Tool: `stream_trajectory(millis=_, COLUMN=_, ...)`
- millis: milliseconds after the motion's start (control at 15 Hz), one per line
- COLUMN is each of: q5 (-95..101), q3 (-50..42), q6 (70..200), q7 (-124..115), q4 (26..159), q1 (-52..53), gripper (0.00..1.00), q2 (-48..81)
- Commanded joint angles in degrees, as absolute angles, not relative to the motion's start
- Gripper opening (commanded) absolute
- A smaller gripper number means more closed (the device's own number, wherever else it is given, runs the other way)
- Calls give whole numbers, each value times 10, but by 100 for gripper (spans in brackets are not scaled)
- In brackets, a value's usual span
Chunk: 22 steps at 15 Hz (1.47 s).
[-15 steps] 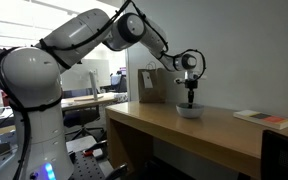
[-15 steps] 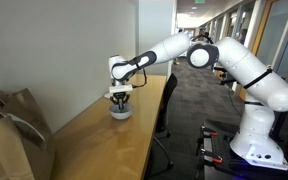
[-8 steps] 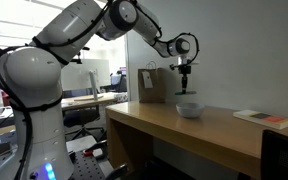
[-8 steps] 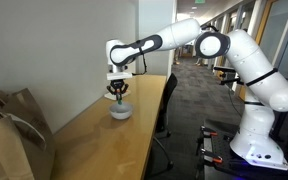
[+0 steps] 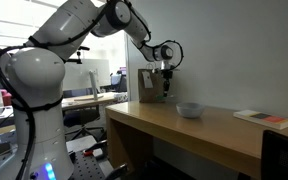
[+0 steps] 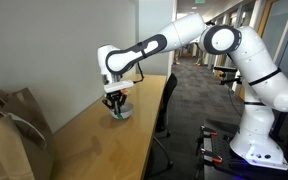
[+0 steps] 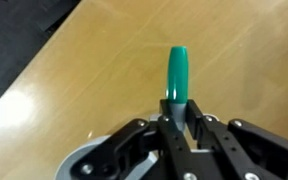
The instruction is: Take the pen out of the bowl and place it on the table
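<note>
Clamps the pen [image 7: 177,68] in the pincer [image 7: 177,106], tip toward the bench [image 5: 229,128], high beside the bowl [image 5: 190,109]: clear of its rim, probably for lowering onto bare wood.

The bowl [image 5: 190,109] stands on the table [image 5: 219,137]. The bag [image 5: 150,86] stands on the same table to one side of the bowl. The book [image 5: 264,118] lies flat on the other side, well apart from the bowl. The pen [image 7: 177,72] sits between the fingers [image 7: 196,112] of the gripper [image 5: 165,95], above the table, outside the bowl, on its bag side. In the wrist view the bowl's rim appears at lower left, behind the fingers.
</note>
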State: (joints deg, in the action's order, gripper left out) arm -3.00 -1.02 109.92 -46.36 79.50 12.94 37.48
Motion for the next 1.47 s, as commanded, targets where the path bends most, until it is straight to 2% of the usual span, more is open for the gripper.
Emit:
stream_trajectory(millis=0, q5=-20, q3=-5, q6=1146, q7=-446, q4=869, q1=146, gripper=5, q2=353)
stream_trajectory(millis=600, q5=22, q3=2, q6=1214, q7=-429, q4=958, q1=194, gripper=5, q2=358)
stream_trajectory(millis=667, q5=17, q3=7, q6=1209, q7=-420, q4=959, q1=192, gripper=46, q2=357)
stream_trajectory(millis=733, q5=19, q3=6, q6=1209, q7=-420, q4=960, q1=193, gripper=47, q2=356)
stream_trajectory(millis=1200, q5=10, q3=8, q6=1196, q7=-404, q4=977, q1=183, gripper=99, q2=287)
stream_trajectory(millis=1400, q5=13, q3=8, q6=1140, q7=-396, q4=980, q1=172, gripper=100, q2=248)
